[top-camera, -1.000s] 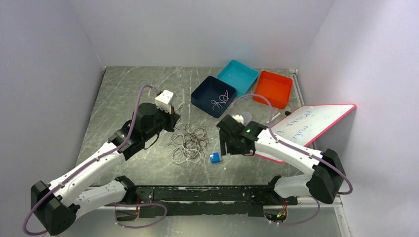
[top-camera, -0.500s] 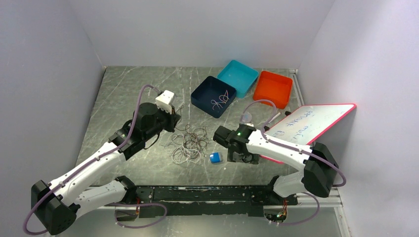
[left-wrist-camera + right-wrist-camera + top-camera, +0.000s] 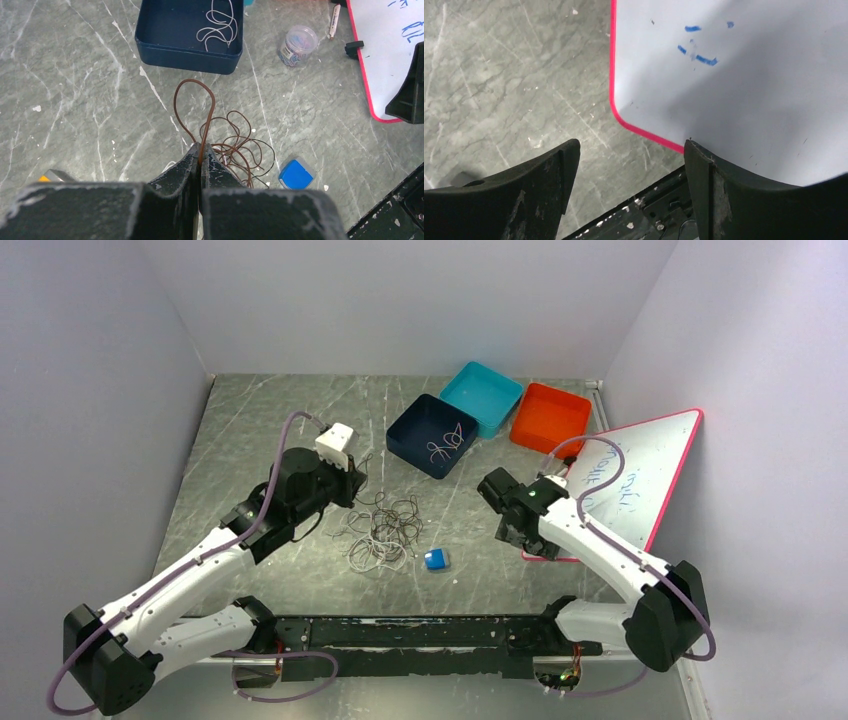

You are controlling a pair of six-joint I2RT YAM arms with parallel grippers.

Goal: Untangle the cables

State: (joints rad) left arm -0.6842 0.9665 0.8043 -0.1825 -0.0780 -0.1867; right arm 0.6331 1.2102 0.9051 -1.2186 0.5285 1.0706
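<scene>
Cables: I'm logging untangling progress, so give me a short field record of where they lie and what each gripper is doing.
main pile: cable tangle on the table, between the two arms
left gripper: left gripper shut on a brown cable, its loop sticking out past the jaws
set aside: one whitish cable lying in the navy tray
right gripper: right gripper open, holding nothing, over a corner of the whiteboard

no words or numbers can be read. the whiteboard [image 3: 645, 480] carries blue handwritten marks, too blurred to make out. just beside the whiteboard, a small clear jar [image 3: 298, 46] has a label too small to read.
</scene>
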